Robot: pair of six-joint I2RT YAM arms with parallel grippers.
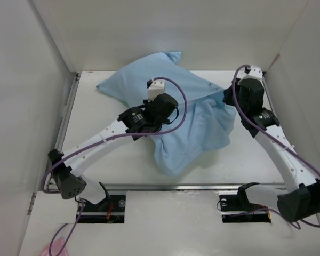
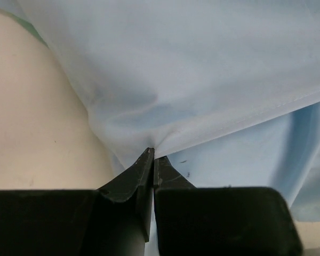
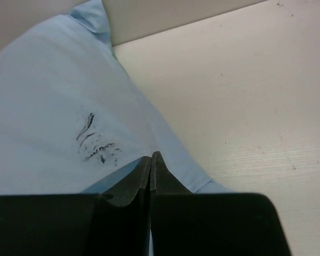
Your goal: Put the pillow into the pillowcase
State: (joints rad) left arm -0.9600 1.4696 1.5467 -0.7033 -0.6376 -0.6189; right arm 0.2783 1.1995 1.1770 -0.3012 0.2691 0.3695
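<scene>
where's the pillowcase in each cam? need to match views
Top external: the pillowcase lies mid-table, plump at the far left, with loose cloth spilling toward the arms.
Left wrist: the pillowcase fills most of the frame, puckered at the shut left gripper.
Right wrist: the pillowcase takes the left half, its edge running to the shut right gripper.
Shared landmark: bare table right of the cloth, also in the right wrist view.
</scene>
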